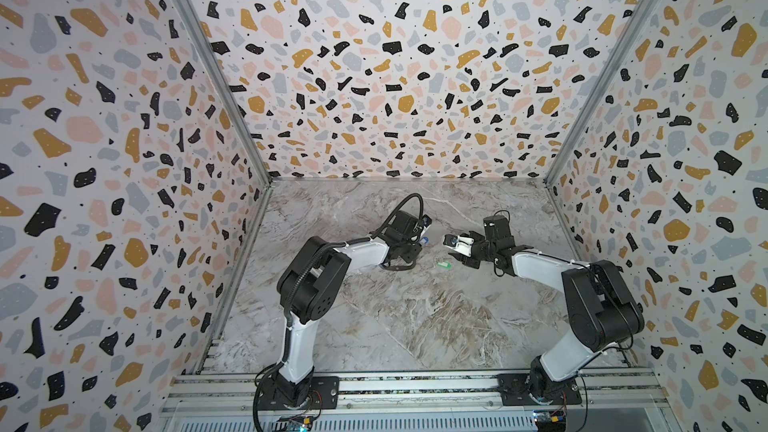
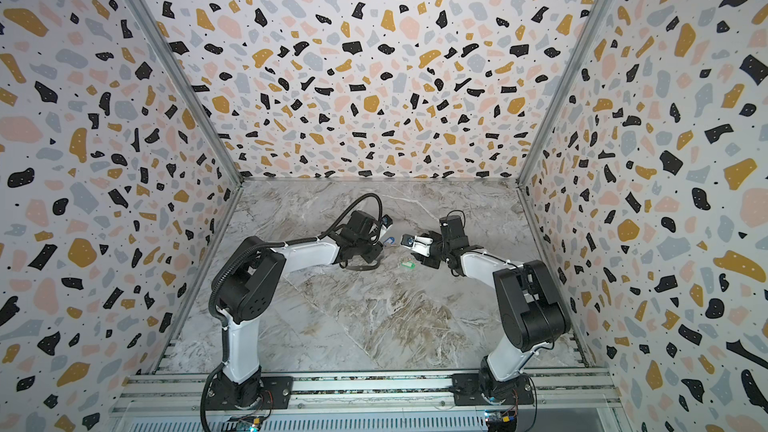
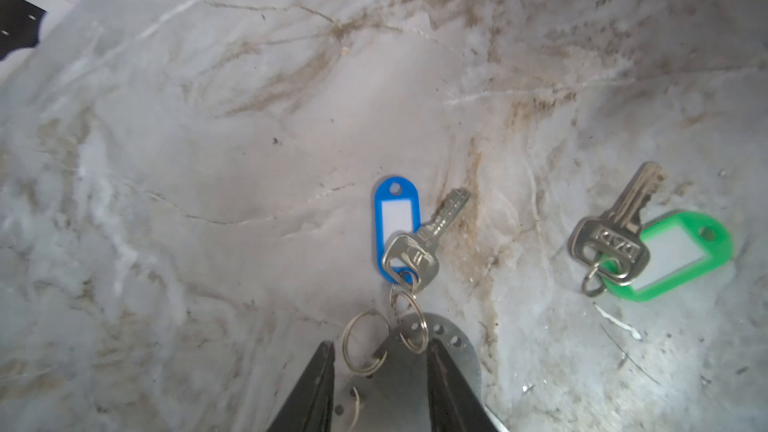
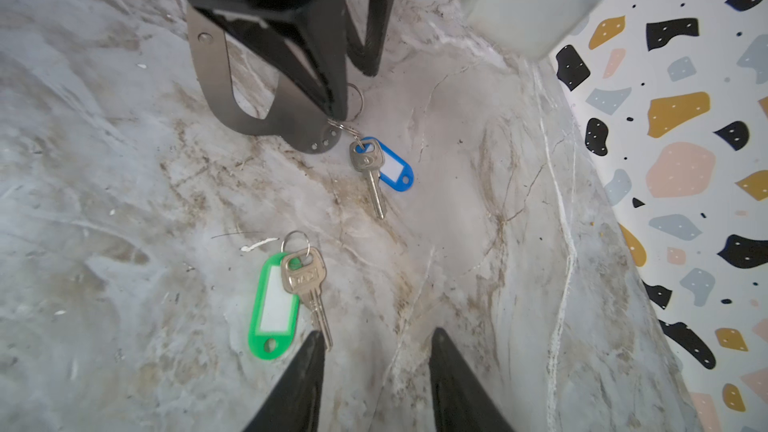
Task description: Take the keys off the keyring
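Though the keyring [image 3: 401,363] sits right under my left gripper [image 3: 380,343], I can't tell if it's actually pinched: fingers stand apart, plate runs between them and on past one finger (right wrist view shows that finger lying over its hole-lined end). Blue-tagged key [image 3: 430,238] still hooked to the plate's edge through split rings, flat on the table [image 1: 415,326] just beyond the fingertips. Green-tagged key [image 4: 303,280] is off the plate, loose with its own small ring, near the blue one but apart. All of it lies in the table's far half, about mid-width. My right gripper [image 4: 376,332] is spread, nothing between its fingers, one tip near the green key's blade.
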Available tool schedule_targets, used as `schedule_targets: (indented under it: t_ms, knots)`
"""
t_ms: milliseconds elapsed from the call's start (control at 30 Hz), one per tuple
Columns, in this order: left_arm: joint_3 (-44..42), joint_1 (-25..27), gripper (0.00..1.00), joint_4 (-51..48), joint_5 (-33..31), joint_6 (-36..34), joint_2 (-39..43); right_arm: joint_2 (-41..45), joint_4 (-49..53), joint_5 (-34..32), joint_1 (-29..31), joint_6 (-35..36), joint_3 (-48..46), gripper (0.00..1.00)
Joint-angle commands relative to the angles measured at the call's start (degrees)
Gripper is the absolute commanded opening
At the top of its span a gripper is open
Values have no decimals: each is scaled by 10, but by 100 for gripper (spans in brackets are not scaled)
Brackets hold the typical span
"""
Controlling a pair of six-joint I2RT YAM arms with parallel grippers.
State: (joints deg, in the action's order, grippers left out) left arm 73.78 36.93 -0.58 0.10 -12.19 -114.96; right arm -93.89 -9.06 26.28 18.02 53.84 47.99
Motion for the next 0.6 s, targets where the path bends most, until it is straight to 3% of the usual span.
schedule_targets:
  t_ms: [0, 267, 567]
  knots:
    - [15, -4, 36, 11, 22, 2, 3, 16, -1, 3, 3, -10, -1, 43]
    - [19, -2, 36, 4, 62, -1, -8, 20, -3, 0, 2, -12, -7, 44]
    - [21, 2, 38, 0, 26, 5, -24, 19, -1, 0, 2, -12, -6, 43]
